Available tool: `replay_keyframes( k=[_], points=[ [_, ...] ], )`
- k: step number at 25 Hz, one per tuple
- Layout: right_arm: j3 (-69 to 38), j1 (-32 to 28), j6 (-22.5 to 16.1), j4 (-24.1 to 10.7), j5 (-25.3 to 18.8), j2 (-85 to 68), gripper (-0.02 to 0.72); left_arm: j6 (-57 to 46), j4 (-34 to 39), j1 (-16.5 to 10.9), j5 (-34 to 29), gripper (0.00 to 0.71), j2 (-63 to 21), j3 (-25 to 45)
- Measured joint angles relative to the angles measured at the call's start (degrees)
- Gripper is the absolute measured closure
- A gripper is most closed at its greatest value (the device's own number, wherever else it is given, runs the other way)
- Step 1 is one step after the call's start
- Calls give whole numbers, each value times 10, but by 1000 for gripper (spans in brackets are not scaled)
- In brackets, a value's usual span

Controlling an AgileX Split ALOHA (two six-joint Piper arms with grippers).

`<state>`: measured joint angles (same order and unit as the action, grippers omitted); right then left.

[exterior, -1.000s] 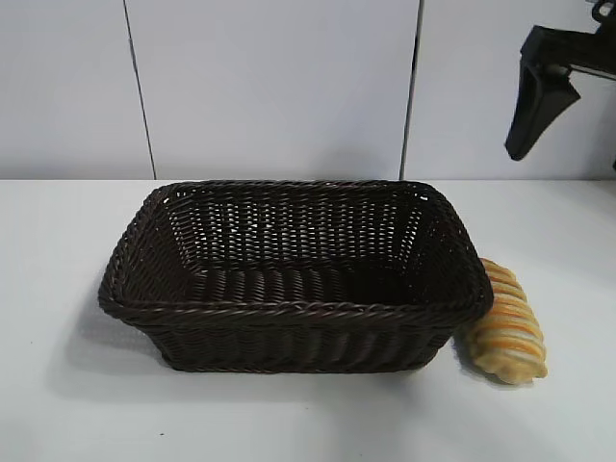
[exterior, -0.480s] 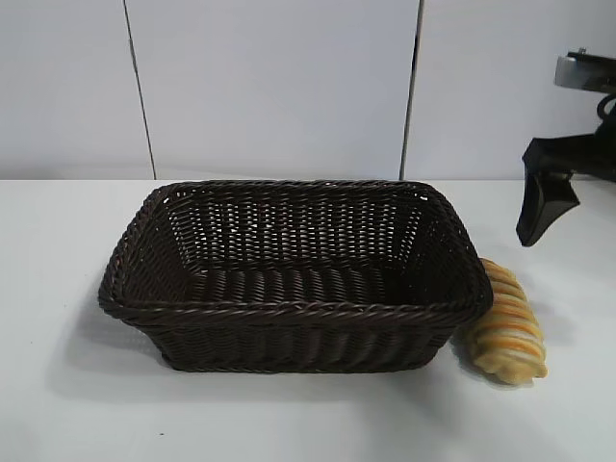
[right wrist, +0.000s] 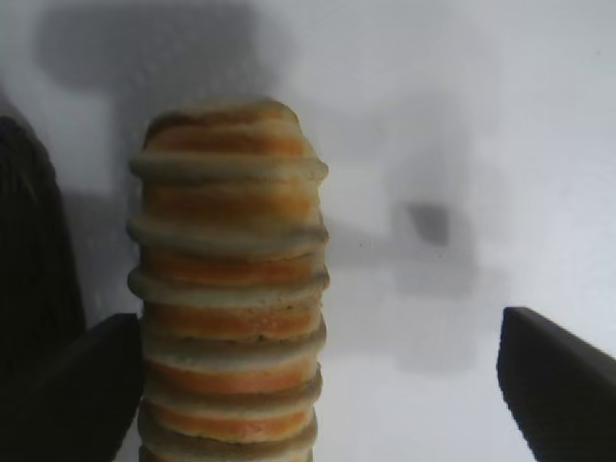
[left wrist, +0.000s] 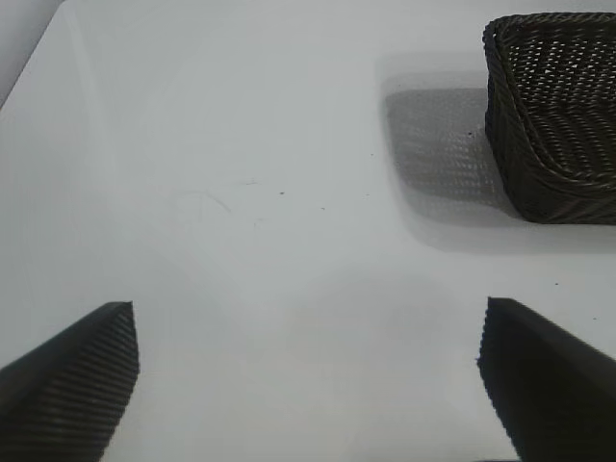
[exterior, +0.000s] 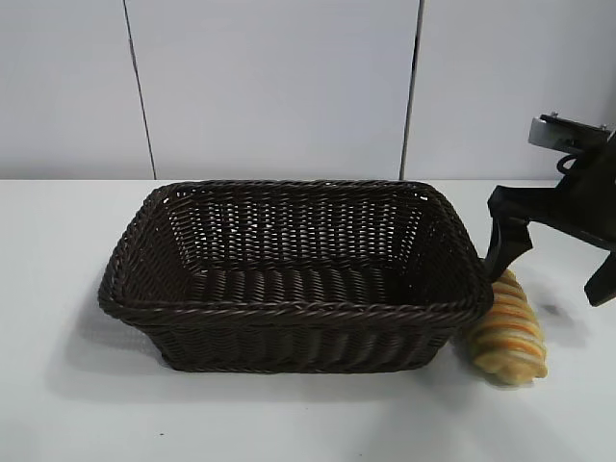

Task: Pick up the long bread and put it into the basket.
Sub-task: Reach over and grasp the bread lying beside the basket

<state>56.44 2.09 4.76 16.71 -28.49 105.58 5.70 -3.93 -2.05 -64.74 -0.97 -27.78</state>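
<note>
**White desk, bread beside the basket**

White desk (exterior: 289,423) carries the wicker basket (exterior: 289,308). The right gripper (exterior: 549,265) spreads wide over the long bread (exterior: 508,337), which lies just right of the basket. The left gripper (left wrist: 308,385) hangs open, well apart.

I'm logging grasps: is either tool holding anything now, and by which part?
Nothing is held. The right tool is open astride the long bread; the left tool is open over bare table.

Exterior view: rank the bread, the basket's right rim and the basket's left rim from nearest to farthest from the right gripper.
1. Bread, just under the open right gripper, right of the basket.
2. Right rim, beside the bread.
3. Left rim, across the basket.
</note>
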Motion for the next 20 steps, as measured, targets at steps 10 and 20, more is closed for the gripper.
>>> replay_keyframes(
  k=[10,20],
  points=[
    [0,2,-5,13,19,0,197,0,0,0,0,16,0,0],
    [0,2,-5,46,25,0,199,0,0,0,0,16,0,0]
  ],
)
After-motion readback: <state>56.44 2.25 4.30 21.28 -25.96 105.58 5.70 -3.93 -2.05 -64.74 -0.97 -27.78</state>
